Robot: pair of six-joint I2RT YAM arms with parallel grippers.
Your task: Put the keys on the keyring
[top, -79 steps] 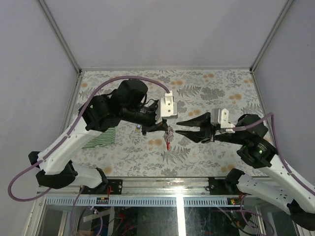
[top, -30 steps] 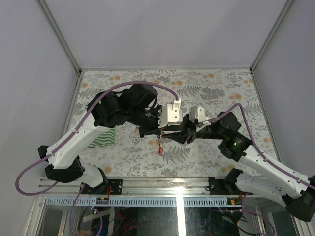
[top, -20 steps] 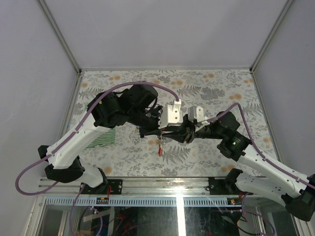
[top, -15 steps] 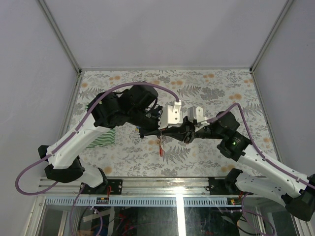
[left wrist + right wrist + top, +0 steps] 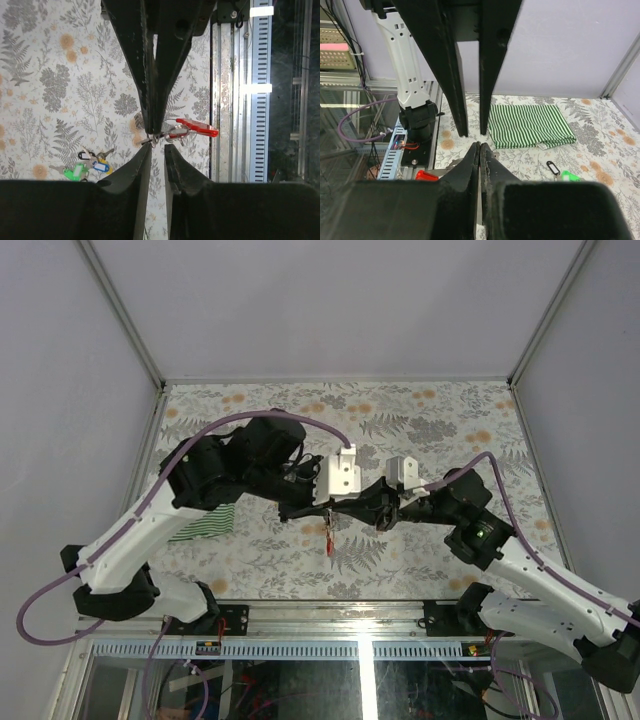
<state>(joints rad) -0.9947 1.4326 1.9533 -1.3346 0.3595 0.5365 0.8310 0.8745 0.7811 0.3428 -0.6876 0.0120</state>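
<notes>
The keyring (image 5: 171,133), a silvery ring with a red tag (image 5: 198,128), hangs above the floral table between both arms. My right gripper (image 5: 153,132) comes in from the top of the left wrist view, shut on the keyring. My left gripper (image 5: 156,148) faces it just short of the ring, with a narrow gap between its fingers and nothing in it. From above, the keyring (image 5: 328,535) dangles where the left gripper (image 5: 316,512) and right gripper (image 5: 336,512) meet. The keys (image 5: 89,163), with green, blue and black tags, lie on the table, also in the right wrist view (image 5: 559,172).
A folded green-and-white striped cloth (image 5: 205,522) lies at the table's left, behind the left gripper's fingers (image 5: 460,100) in the right wrist view. The metal rail (image 5: 235,100) runs along the near table edge. The left arm's base (image 5: 416,120) stands on that rail.
My right gripper has closed on the keyring. My left gripper has let go, opened a little and drawn back slightly to the left.
</notes>
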